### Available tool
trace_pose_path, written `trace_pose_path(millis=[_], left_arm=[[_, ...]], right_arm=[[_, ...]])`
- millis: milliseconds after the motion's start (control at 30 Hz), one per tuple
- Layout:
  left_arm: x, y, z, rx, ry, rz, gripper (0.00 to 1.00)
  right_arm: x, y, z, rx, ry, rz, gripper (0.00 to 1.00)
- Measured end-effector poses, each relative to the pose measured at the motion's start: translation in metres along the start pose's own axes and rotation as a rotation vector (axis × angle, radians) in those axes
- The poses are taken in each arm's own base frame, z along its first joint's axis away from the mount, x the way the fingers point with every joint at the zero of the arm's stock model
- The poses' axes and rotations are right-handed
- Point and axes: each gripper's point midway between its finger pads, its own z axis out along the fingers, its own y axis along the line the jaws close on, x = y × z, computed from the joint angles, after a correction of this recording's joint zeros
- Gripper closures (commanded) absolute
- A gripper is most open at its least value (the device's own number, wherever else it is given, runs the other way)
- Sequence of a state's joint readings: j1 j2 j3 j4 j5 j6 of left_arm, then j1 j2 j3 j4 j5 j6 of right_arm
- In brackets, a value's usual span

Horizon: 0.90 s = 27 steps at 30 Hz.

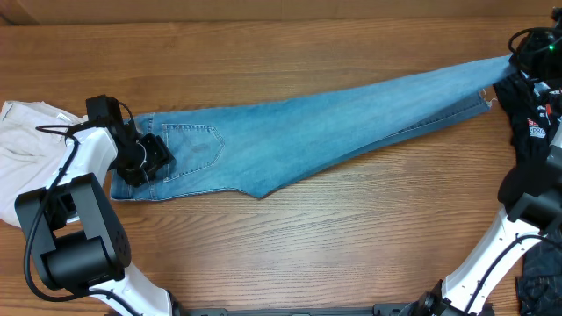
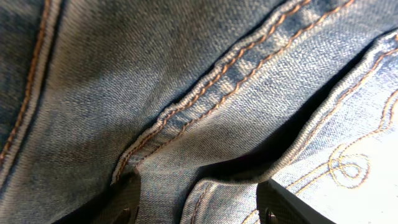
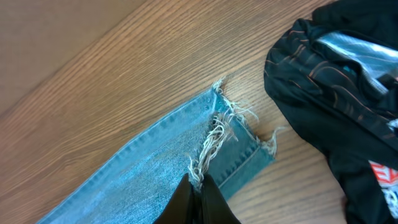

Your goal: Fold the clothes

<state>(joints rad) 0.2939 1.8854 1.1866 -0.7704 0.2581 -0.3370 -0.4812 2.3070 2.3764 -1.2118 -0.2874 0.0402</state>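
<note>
Jeans (image 2: pixel 205 93) waistband lies between your parted left jaws; right jaws closed at the frayed hem (image 3: pixel 242 155). Grasping stage: next, let go of the hem.

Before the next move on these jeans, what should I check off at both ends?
1. Jeans laid flat, leg on leg: not yet, the upper hem is held up.
2. Left end effector at the waist, open around a denim fold: ok.
3. Right end effector shut at the frayed hem, denim actually pinched: ok.
4. Black garment apart from the hem: ok, but close.
5. Cream trousers off the jeans: cannot tell, the left arm covers the gap.
</note>
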Motion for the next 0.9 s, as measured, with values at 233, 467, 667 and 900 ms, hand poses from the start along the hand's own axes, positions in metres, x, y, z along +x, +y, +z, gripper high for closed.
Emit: trace_pose_path(millis=[233, 467, 667, 900], left_arm=[[-0.004, -0.001, 0.000, 0.003, -0.017, 0.004, 0.36], [-0.008, -0.001, 0.000, 0.001, -0.034, 0.008, 0.36], [-0.009, -0.001, 0.000, 0.002, -0.039, 0.009, 0.36], [-0.011, -0.001, 0.000, 0.001, -0.046, 0.011, 0.36]], right_arm=[[0.004, -0.012, 0.027, 0.054, 0.020, 0.001, 0.45], [0.029, -0.055, 0.053, 0.196, 0.122, 0.083, 0.31], [0.058, -0.068, 0.049, 0.240, 0.238, 0.127, 0.32], [0.057, -0.064, 0.061, 0.185, 0.238, 0.100, 0.34]])
